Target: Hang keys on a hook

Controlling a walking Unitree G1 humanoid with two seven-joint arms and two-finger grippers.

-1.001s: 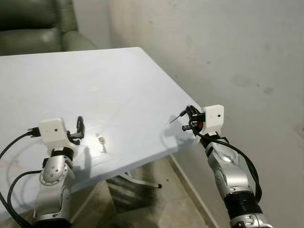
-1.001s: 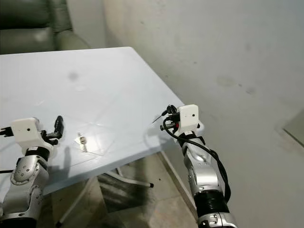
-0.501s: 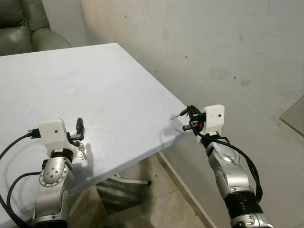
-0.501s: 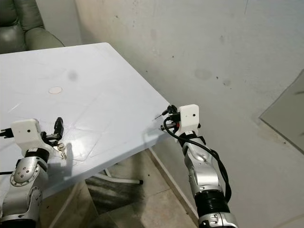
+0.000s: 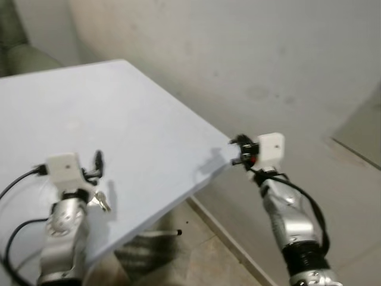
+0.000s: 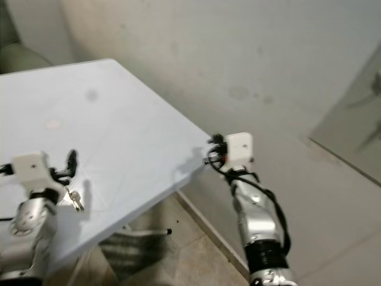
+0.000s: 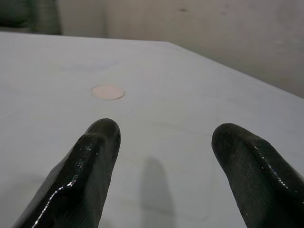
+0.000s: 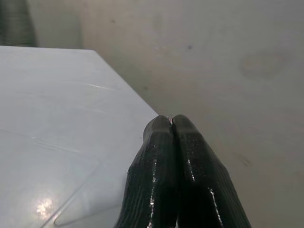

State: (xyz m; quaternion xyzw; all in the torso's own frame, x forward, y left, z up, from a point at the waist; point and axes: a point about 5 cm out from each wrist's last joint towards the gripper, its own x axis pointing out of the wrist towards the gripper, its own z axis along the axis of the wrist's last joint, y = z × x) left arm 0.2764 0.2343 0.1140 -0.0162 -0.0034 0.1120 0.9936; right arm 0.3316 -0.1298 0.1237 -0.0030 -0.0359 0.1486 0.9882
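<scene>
A small bunch of silver keys (image 5: pixel 102 201) lies on the white table (image 5: pixel 149 113), just beside my left wrist and behind its fingers. My left gripper (image 5: pixel 98 159) hovers low over the tabletop, open, with nothing between its black fingers (image 7: pixel 97 147). My right gripper (image 5: pixel 236 149) is held off the table's near right corner, in front of the bare wall, its two fingers (image 8: pixel 161 156) pressed shut together. The eye views are blurred.
A stained grey wall (image 5: pixel 238 53) runs along the table's right side, with a narrow strip of tiled floor (image 5: pixel 196 250) between them. A faint pinkish round mark (image 7: pixel 108 91) sits on the tabletop ahead of the left gripper. A green sofa (image 5: pixel 24 56) stands at the far left.
The whole picture has swung and blurred, so the camera moved. The keys now lie closer to my left wrist than before. Both grippers keep their states.
</scene>
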